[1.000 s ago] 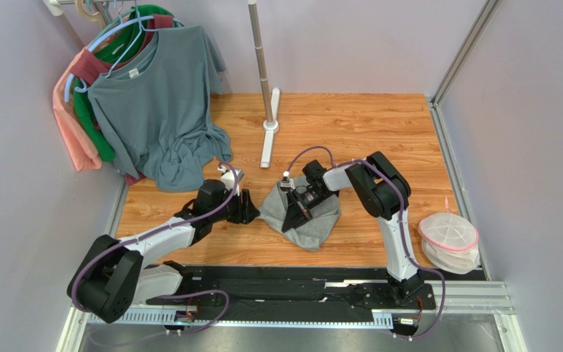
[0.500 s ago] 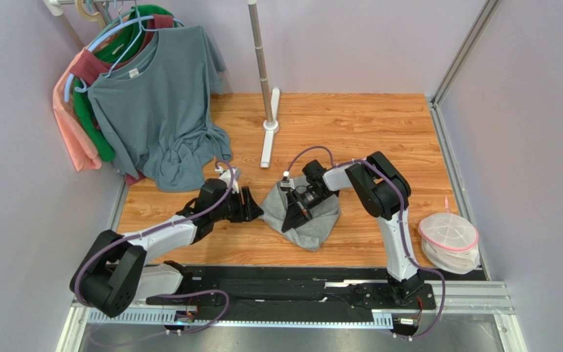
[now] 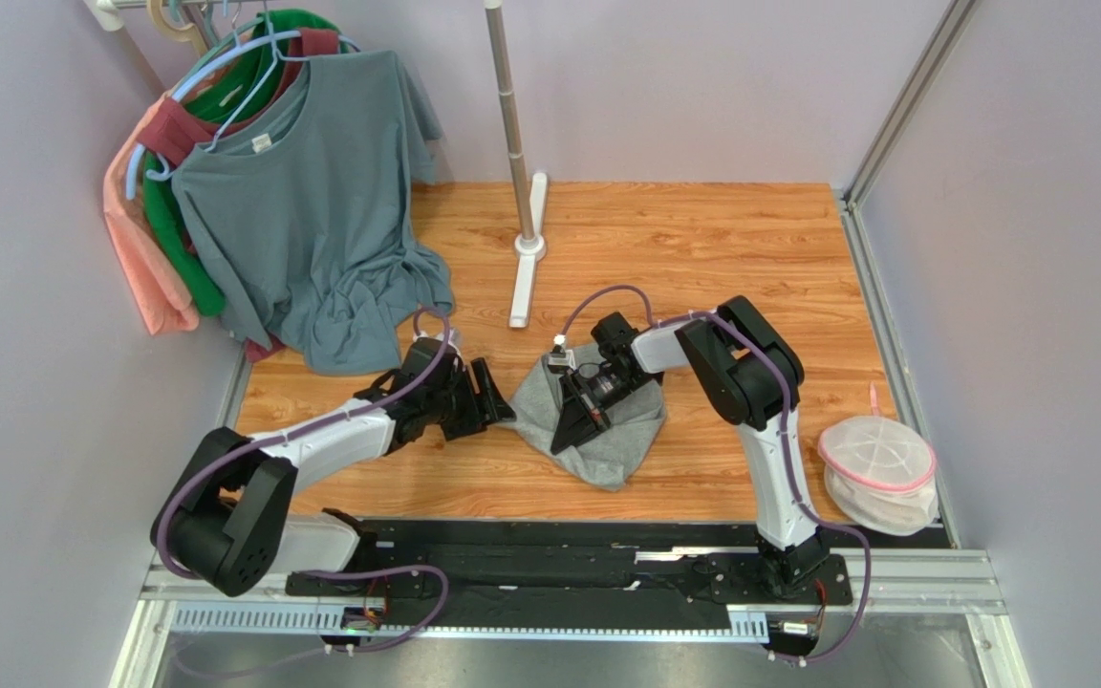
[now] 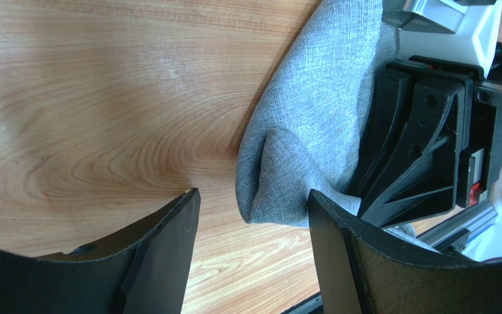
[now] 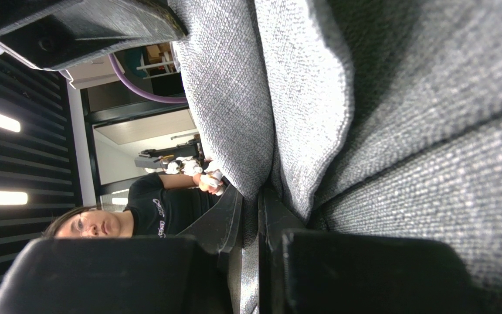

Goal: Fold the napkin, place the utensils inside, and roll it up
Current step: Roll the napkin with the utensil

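Observation:
The grey napkin point(image 3: 621, 430) lies bunched on the wooden table, its left part lifted. My right gripper point(image 3: 571, 420) is shut on a fold of it; in the right wrist view the jaws point(image 5: 253, 196) pinch the napkin point(image 5: 397, 98) between them. My left gripper point(image 3: 495, 397) is open, low over the table at the cloth's left edge. In the left wrist view a folded corner of the napkin point(image 4: 299, 150) lies just ahead of the open gripper point(image 4: 252, 192), its edge overlapped by the right finger's tip, with the right gripper point(image 4: 424, 144) behind it. The utensils are out of view.
A blue-grey T-shirt point(image 3: 312, 201) and other clothes hang on a rack at the back left. The rack's pole and foot point(image 3: 525, 251) stand behind the napkin. A pink-rimmed mesh basket point(image 3: 880, 466) sits at the right, and the arms' rail point(image 3: 585, 566) runs along the near edge.
My left gripper has edged right to the napkin's left edge, turned at the wrist, and its jaws have spread wider. The right gripper and the napkin have stayed put.

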`<control>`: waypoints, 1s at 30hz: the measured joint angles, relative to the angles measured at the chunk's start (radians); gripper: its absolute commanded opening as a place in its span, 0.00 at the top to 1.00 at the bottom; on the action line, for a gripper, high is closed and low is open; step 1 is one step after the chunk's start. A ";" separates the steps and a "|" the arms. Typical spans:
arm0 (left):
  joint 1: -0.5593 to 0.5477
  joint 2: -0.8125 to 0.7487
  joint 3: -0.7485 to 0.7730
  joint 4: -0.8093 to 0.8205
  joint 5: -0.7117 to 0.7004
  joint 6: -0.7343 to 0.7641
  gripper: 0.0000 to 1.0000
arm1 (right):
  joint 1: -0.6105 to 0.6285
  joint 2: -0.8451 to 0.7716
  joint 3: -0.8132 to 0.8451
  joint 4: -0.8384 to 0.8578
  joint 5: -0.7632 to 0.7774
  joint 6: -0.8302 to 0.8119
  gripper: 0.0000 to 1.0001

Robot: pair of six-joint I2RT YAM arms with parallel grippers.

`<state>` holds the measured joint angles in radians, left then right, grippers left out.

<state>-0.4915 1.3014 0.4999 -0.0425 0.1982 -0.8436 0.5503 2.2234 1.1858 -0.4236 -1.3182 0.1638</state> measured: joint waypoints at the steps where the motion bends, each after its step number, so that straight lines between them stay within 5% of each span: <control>1: 0.000 0.000 0.006 -0.008 -0.005 -0.006 0.30 | 0.000 0.000 0.000 0.000 0.000 0.000 1.00; 16: 0.000 0.119 0.103 -0.043 0.019 -0.060 0.34 | 0.000 -0.002 0.005 -0.006 0.023 0.000 1.00; 30: 0.000 0.229 0.212 -0.151 0.038 -0.063 0.81 | 0.002 -0.013 0.013 -0.021 0.072 -0.004 1.00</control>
<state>-0.4915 1.5307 0.7116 -0.1940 0.2363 -0.9066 0.5522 2.2108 1.1992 -0.4446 -1.2461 0.1596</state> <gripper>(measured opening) 0.273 0.083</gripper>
